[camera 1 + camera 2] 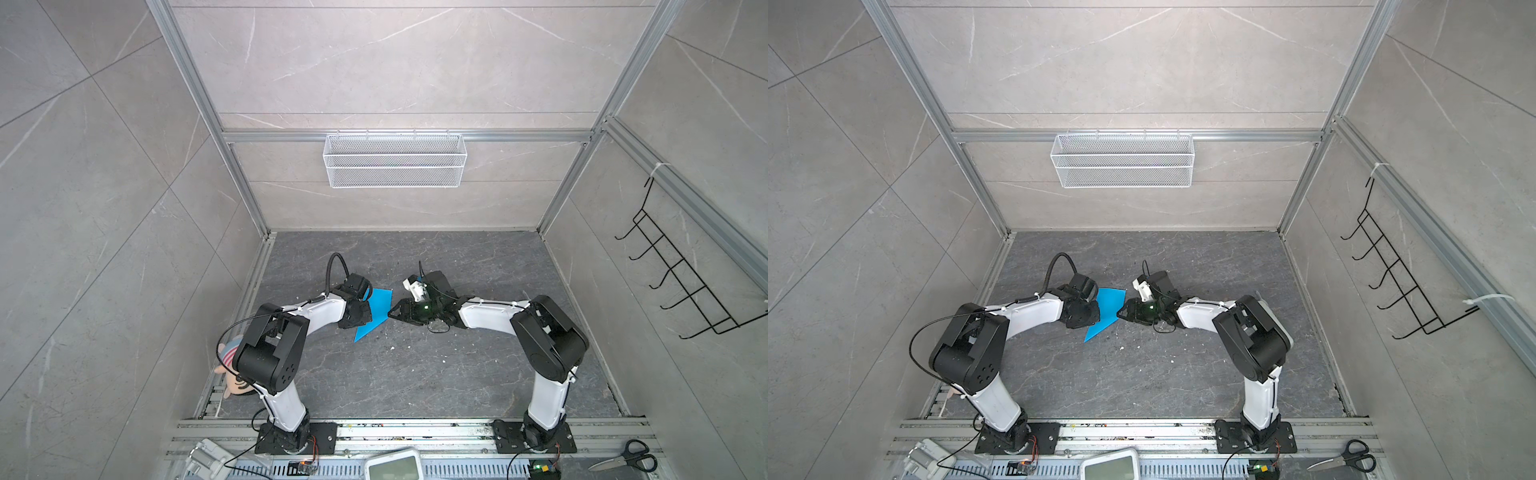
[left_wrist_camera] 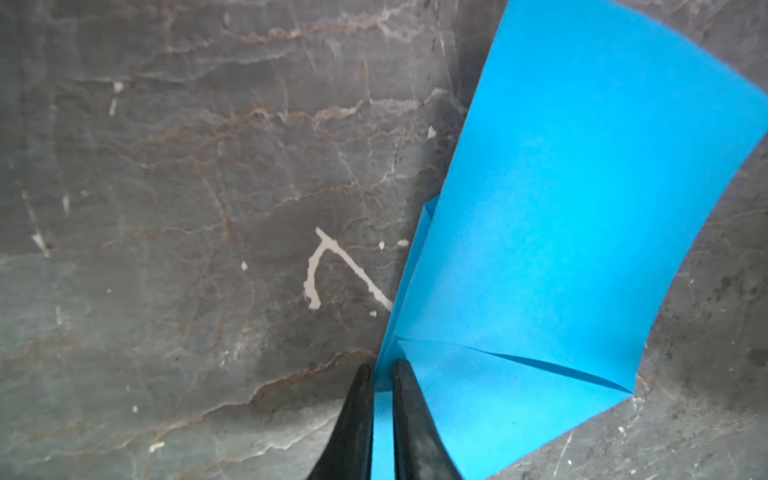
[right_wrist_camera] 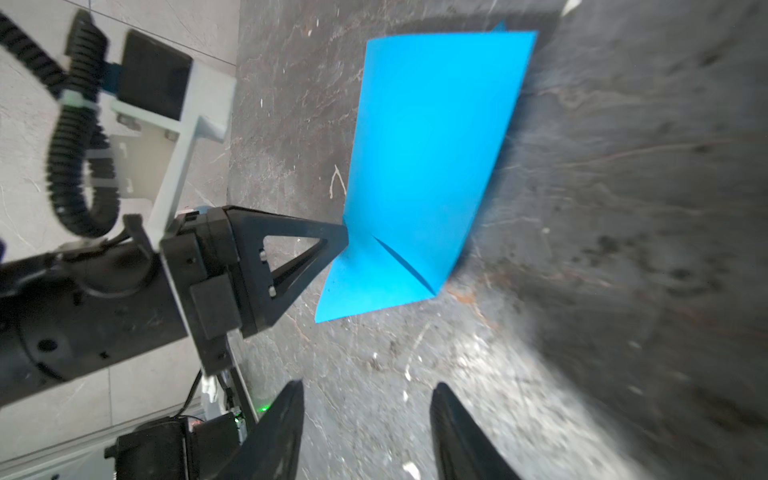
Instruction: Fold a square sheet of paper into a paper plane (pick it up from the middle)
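Closest to the lens, left gripper [image 2: 382,368]: black fingers [image 2: 415,436] pressed nearly together on one edge of the square sheet of paper [image 2: 561,208], a sliver of blue between them. Seemingly a true pinch, though hard to confirm where the pads meet. Rises from that left gripper as a curved, half-lifted panel, with a diagonal crease and a folded flap close to the tips. Fans away from the left gripper over the dark table [image 1: 415,374] in both top views [image 1: 376,309] [image 1: 1106,311]. Likely handles as feather-light, floppy and slick: bends under own weight, keeps any stray crease, slides on stone rather than staying put. Best taken at a doubled, folded edge or mid-span, never by a loose corner. Across the sheet from the left gripper, right gripper [image 3: 365,415] spread wide and empty, tips near the far edge. Beside the left gripper's tips, a pale smear [image 2: 311,286] on the stone. Beyond the left gripper and short of it alike, plenty of bare table for sweeping a fold flat.
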